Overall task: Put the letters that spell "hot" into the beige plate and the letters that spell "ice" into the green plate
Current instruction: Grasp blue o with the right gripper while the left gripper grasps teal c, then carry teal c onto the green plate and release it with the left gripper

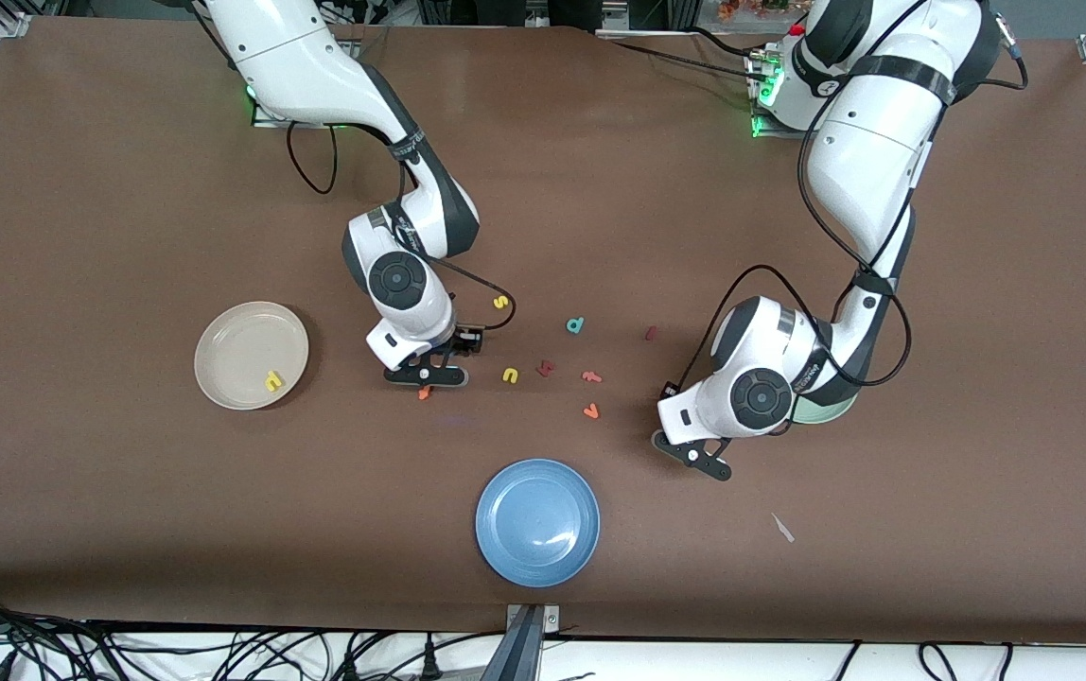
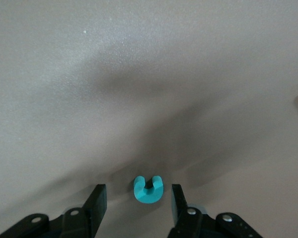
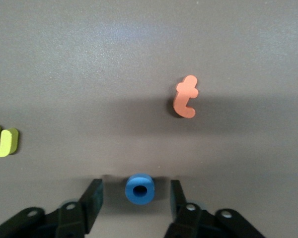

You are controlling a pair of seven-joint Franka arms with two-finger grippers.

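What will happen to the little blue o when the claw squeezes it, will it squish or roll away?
The blue o looks like thick, soft foam, so it probably squishes slightly. It lies flat on the table, so rolling seems unlikely. Being tiny, it is likely very light and could slip between the right claw fingers.

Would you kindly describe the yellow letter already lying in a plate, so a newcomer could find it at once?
Start at the beige plate toward the right arm's end of the table. Inside it, close to the rim nearest the front camera, lies a small yellow h. It is the only letter visible in any plate; the other yellow letters, the s and the u, lie loose on the table.
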